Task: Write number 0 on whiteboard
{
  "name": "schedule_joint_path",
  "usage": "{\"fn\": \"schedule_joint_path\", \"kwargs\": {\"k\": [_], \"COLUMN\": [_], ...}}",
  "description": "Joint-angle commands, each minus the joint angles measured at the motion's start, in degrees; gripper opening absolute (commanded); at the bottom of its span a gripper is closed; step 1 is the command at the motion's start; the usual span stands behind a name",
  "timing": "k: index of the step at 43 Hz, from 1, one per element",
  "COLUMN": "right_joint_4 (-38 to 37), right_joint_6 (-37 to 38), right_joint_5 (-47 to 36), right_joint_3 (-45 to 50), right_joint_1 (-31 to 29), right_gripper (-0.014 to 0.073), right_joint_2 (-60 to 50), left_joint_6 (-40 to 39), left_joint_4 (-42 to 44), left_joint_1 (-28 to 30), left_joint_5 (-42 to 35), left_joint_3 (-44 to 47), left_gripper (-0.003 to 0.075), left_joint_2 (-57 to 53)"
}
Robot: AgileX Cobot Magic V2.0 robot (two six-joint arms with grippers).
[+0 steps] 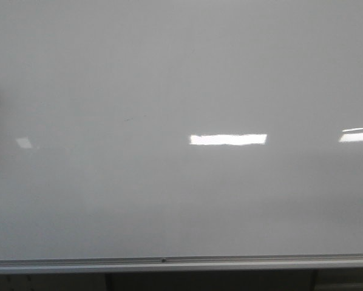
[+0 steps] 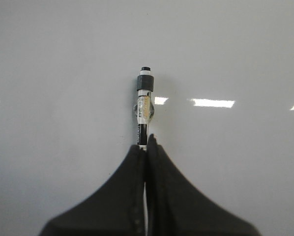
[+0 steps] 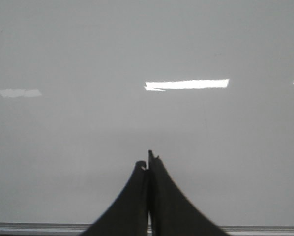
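Left fingers (image 2: 147, 143) pressed together in front of slim black marker (image 2: 144, 105), right fingers (image 3: 149, 160) pressed together, glossy whiteboard (image 1: 181, 73).

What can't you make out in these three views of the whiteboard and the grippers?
- Marker tip, left wrist view: which end it is at is unclear.
- Both arms: outside the front view.
- Faint speck, front view: too small to identify.
- Right gripper: shut, apparently empty.
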Motion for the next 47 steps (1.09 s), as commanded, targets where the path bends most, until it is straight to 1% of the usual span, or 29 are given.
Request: {"fn": "schedule_joint_path", "kwargs": {"k": [1, 12, 19, 22, 25, 29, 32, 35, 39, 40, 43, 47], "right_joint_4": [-0.6, -0.6, -0.6, -0.5, -0.5, -0.6, -1.0, -1.2, -1.2, -1.2, -1.2, -1.2], "right_joint_6": [0.0, 0.0, 0.0, 0.0, 0.0, 0.0, -0.1, -0.1, -0.1, -0.1, -0.1, -0.1], "right_joint_5": [-4.4, -4.4, -4.9, -6.4, -8.1, -6.5, -4.9, -2.7, 2.0, 4.0, 8.4, 12.6], "right_joint_3": [0.0, 0.0, 0.0, 0.0, -0.7, -3.6, -7.1, -11.1, -17.2, -19.2, -23.8, -28.8], "right_joint_1": [0.1, 0.1, 0.1, 0.1, 0.1, 0.1, 0.1, 0.1, 0.1, 0.1, 0.1, 0.1], "right_gripper": [-0.0069, -0.0069, -0.0069, -0.0069, -0.0069, -0.0069, -0.0069, -0.0069, -0.0067, -0.0067, -0.0067, -0.0067], "right_joint_2": [0.2, 0.2, 0.2, 0.2, 0.2, 0.2, 0.3, 0.5, 2.1, 3.1, 6.5, 12.2], "left_joint_6": [-0.6, -0.6, -0.6, -0.6, -0.6, -0.6, -0.6, -0.6, -0.6, -0.6, -0.6, -0.6], "left_joint_4": [-0.4, -0.4, -0.4, -0.4, -0.4, -0.4, -0.4, -0.1, 2.2, 3.0, 3.6, 3.6], "left_joint_1": [-0.4, -0.4, -0.4, -0.4, -0.3, -0.3, -0.3, -0.3, -0.3, -0.3, -0.3, -0.3], "left_joint_5": [-5.0, -5.2, -8.0, -9.1, -13.6, -22.5, -24.0, -21.3, -13.0, -9.7, -3.3, 2.1], "left_joint_3": [1.4, 1.4, 1.2, 1.2, 1.2, 0.5, -2.4, -6.4, -13.3, -15.6, -20.7, -26.1], "left_gripper": [-0.0020, -0.0020, -0.0020, -0.0020, -0.0020, -0.0019, -0.0019, -0.0019, -0.0019, -0.0019, -0.0019, -0.0019], "left_joint_2": [-1.1, -1.1, -1.1, -1.1, -1.1, -1.0, -0.9, -0.3, 1.9, 2.9, 6.8, 12.7]}}
